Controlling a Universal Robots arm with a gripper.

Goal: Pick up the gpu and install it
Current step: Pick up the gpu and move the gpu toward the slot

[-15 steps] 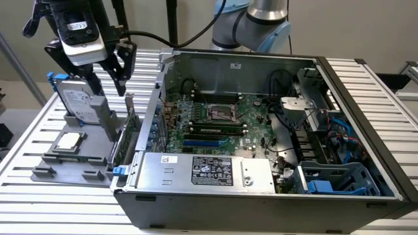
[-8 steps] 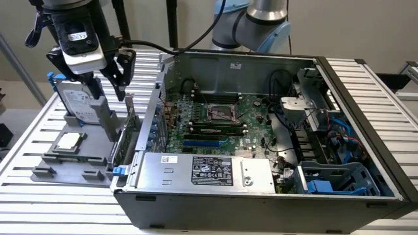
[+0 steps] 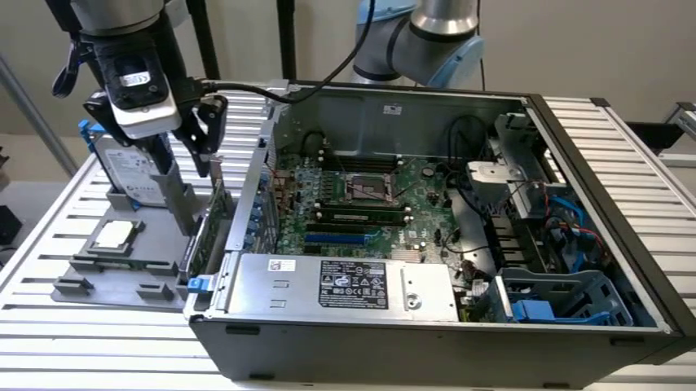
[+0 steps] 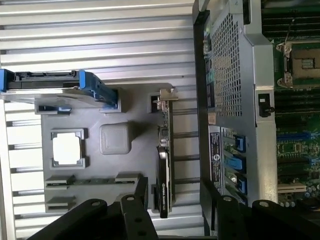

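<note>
Black gpu (image 4: 163, 170): on edge in grey holder (image 4: 95, 165), below tool (image 4: 179, 202), between its fingers (image 4: 132, 215); upright so it's grippable.
Tool state: wide open, empty, straddling card.
PC case (image 4: 235, 75): just beside tool, lid off for install.

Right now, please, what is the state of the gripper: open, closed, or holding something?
Gripper: open, holding nothing; the gpu stands on edge in the grey holder, between the gripper's fingers.

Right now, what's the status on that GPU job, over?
Hand open above gpu. Gpu on edge in gray tray, not gripped. Computer case wall close beside it.
</note>
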